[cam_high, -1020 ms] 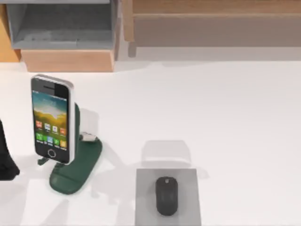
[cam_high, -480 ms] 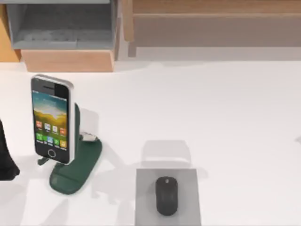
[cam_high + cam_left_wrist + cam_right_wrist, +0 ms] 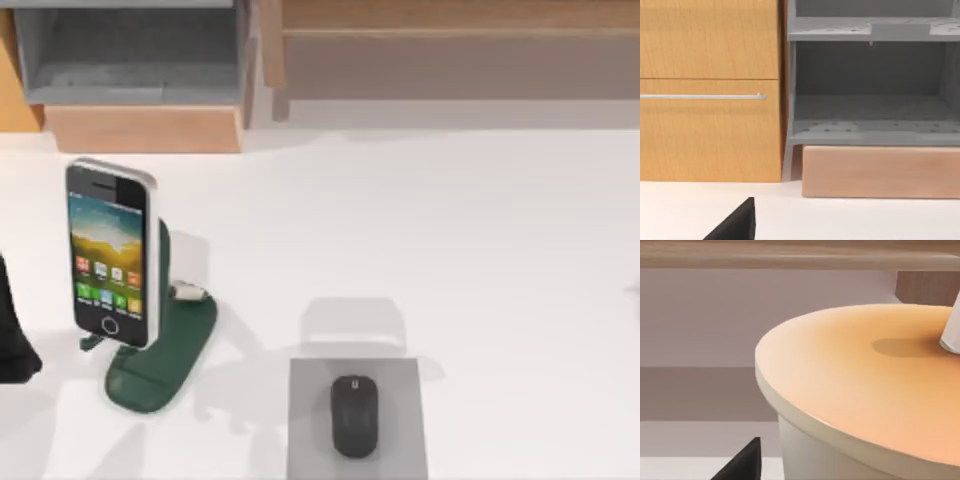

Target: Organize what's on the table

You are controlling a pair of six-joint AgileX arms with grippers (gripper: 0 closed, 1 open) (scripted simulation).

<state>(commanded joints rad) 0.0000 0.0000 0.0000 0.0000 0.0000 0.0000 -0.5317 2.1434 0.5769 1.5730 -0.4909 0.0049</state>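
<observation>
A: On the white worktop [image 3: 460, 230], what sits near the phone [image 3: 110, 255]?

B: Phone stands upright in a green stand [image 3: 160, 350]. Right of it, a grey pad [image 3: 357, 418] carries a black mouse [image 3: 353, 416].

A: Shelf unit [image 3: 140, 70]?

B: Behind the phone, at the worktop's far edge.

A: Grippers?

B: Left arm [image 3: 12, 340] dark, left of the phone; can't tell either gripper's state. Right wrist view: a cup with an orange lid [image 3: 865, 385] up close.

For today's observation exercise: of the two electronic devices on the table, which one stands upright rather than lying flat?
The smartphone, propped upright in the dark green stand on the table's left side. The black mouse lies flat on its grey pad.
</observation>
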